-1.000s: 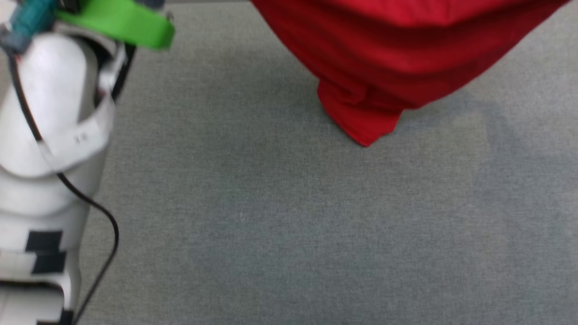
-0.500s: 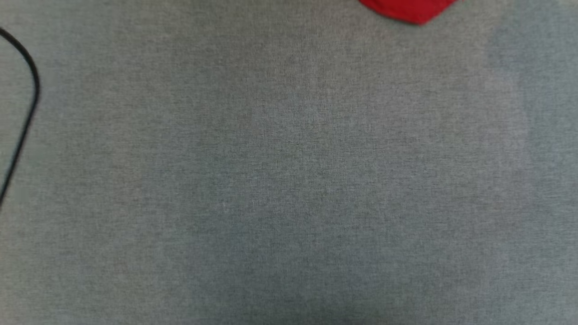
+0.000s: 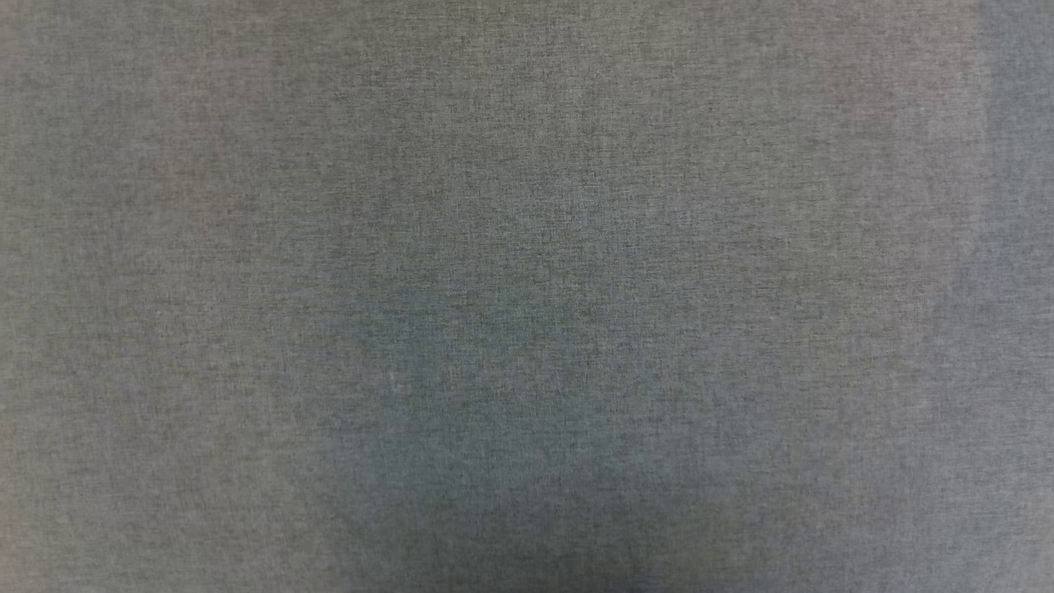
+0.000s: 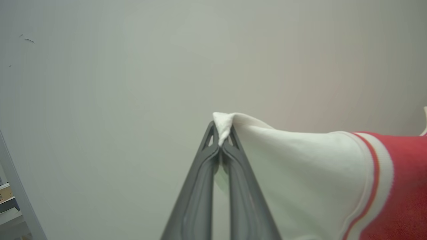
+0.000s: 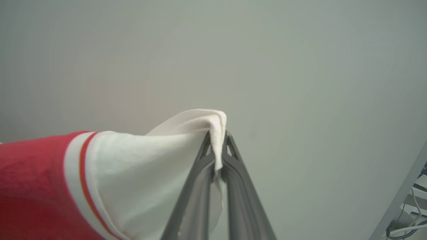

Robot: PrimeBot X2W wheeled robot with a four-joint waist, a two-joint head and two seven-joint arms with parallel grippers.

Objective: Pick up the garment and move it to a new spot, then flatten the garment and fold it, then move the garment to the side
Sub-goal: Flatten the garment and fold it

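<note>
Two grippers hold one shirt [image 4: 408, 190] up in the air, one at each sleeve. The left gripper [image 4: 222, 135] has its two dark fingers pressed together on a pinch of white sleeve [image 4: 300, 173], with a small tuft of cloth poking out past the tips. The right gripper [image 5: 217, 141] is clamped the same way on the other sleeve [image 5: 143, 173]. A red-and-white striped trim [image 4: 372, 180] joins each sleeve to the red body of the shirt, which spans the gap between the two arms in front of a plain pale wall [image 4: 116, 66]. The head view looks down on a grey woven surface [image 3: 527, 296]. How high the shirt hangs above it cannot be told.

Each grip looks small and sits close to the fingertips. A quick swing, or the arms pulling further apart, could probably tug a sleeve free. The shirt would then dangle from one side and land in a heap. Held by the sleeves, the body likely sags in the middle. Lowered too fast, it may crease or tuck under itself, making flattening harder.

Nothing here serves as a container; only the two grips carry the shirt. A grey metal frame [image 4: 20, 196] stands at the lower left corner of the left wrist view, with what may be shelves, their contents too small to make out. A similar post [image 5: 400, 190] in the right wrist view's lower right corner has loose cables [image 5: 405, 230] beside it.
</note>
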